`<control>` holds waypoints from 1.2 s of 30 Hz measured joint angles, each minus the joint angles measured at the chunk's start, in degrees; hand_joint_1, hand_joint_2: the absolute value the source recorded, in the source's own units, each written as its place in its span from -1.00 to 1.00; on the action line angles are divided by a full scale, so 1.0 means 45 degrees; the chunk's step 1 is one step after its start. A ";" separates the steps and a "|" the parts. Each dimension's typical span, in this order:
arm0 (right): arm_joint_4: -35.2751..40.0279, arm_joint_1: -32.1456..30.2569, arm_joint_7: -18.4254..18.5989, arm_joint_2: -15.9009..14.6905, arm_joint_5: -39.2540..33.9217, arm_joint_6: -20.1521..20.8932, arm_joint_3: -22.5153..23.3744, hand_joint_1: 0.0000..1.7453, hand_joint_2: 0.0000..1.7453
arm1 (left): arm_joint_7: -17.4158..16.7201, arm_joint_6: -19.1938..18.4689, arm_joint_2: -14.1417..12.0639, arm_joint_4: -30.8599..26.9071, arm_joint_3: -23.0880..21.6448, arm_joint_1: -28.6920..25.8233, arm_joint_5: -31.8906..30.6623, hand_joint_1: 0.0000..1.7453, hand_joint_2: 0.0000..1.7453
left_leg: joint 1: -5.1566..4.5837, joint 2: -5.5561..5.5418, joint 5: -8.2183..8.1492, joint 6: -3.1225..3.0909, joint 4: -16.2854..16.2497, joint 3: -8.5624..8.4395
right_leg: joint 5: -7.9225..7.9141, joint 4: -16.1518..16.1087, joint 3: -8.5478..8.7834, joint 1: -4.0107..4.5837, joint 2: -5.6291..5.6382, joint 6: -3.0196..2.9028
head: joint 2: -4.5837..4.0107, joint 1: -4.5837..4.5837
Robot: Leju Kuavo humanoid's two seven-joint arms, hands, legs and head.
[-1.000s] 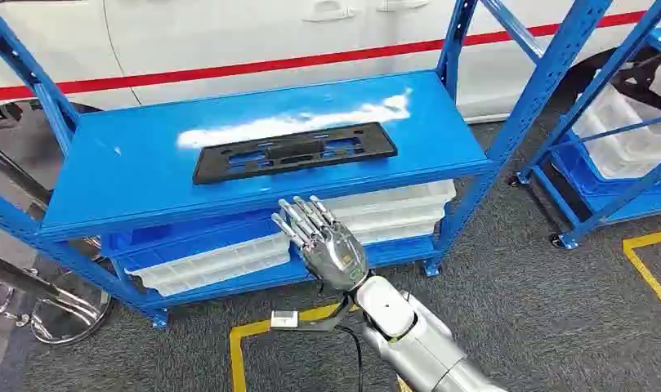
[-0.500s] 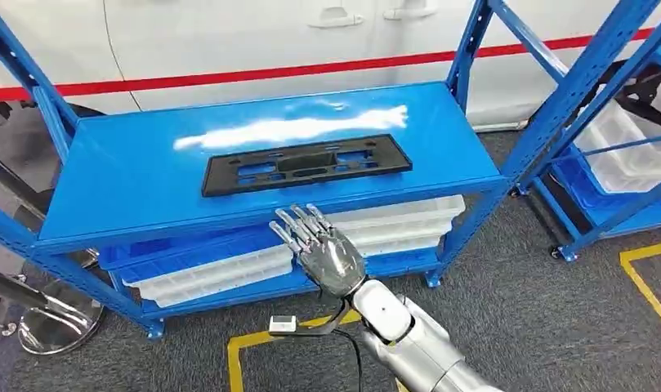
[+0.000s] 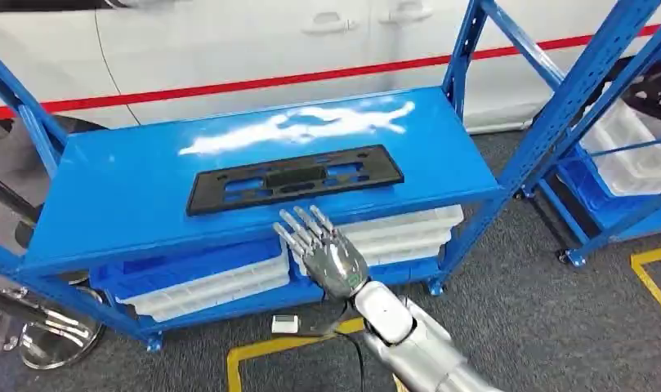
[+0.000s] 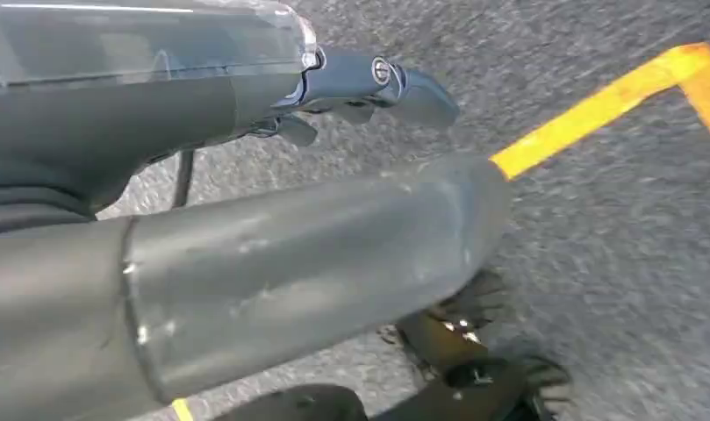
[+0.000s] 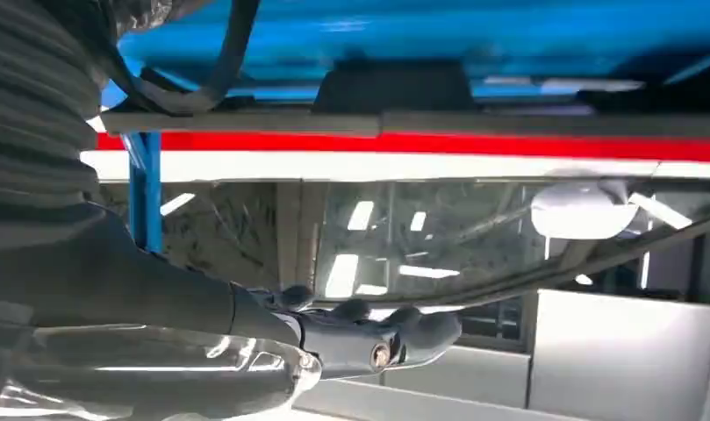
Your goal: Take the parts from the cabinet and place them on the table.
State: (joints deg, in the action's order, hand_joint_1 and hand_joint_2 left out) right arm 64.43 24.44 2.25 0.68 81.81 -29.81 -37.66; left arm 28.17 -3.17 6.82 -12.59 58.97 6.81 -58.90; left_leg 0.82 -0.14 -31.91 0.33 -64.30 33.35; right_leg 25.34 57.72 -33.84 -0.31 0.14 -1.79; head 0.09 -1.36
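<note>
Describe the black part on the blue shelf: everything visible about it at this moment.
The black part is a long, flat rectangular panel, seemingly matte plastic, with a raised block at its centre and cut-out slots on either side. It lies flat on the top blue shelf, lengthwise along it, nearer the front edge. Nothing but the shelf touches it; the right hand, fingers spread, is just short of its front edge.
</note>
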 joint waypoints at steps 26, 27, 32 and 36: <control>0.0063 -0.0065 0.0034 -0.0083 0.0005 0.0301 -0.0107 -1.00 1.00 | -0.0015 0.0054 0.0058 0.0000 -0.0015 -0.0064 -0.0039 -1.00 -1.00 | -0.0006 -0.0046 0.0623 -0.0247 0.1437 -0.0744 | -0.0169 0.0373 -0.0519 0.0124 0.0048 0.0351 | 0.0000 0.0015; 0.0063 -0.0062 0.0034 -0.0092 0.0005 0.0301 -0.0107 -1.00 1.00 | -0.0019 0.0054 0.0058 0.0000 -0.0015 -0.0062 -0.0039 -1.00 -1.00 | 0.0014 -0.0019 0.0614 -0.0164 0.1523 -0.0804 | -0.0124 0.0367 -0.0508 0.0145 0.0064 0.0277 | -0.0005 0.0010; 0.0063 -0.0020 0.0058 -0.0073 0.0044 0.0291 -0.0112 -1.00 1.00 | -0.0019 0.0034 0.0058 -0.0005 -0.0015 -0.0016 -0.0014 -1.00 -1.00 | 0.0059 -0.0007 -0.0711 0.0071 -0.1507 0.0731 | 0.0020 0.0058 -0.0049 0.0009 -0.0009 -0.0052 | -0.0005 0.0005; 0.0034 -0.0064 0.0068 -0.0078 0.0053 0.0296 -0.0117 -1.00 1.00 | -0.0029 0.0034 0.0049 -0.0005 -0.0015 -0.0095 -0.0005 -1.00 -1.00 | 0.0058 -0.0007 0.0502 0.0068 -0.1380 0.1294 | 0.0297 0.0124 0.0260 0.0036 0.0049 -0.0029 | -0.0005 0.0005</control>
State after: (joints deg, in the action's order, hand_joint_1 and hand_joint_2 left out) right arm 64.59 24.15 2.56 0.33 82.05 -28.48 -38.18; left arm 28.04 -3.02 7.04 -12.61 58.90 6.38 -58.93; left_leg 1.08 -0.17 -29.65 0.64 -70.51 39.18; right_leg 26.68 58.27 -32.67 -0.15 0.36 -1.92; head 0.07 -1.33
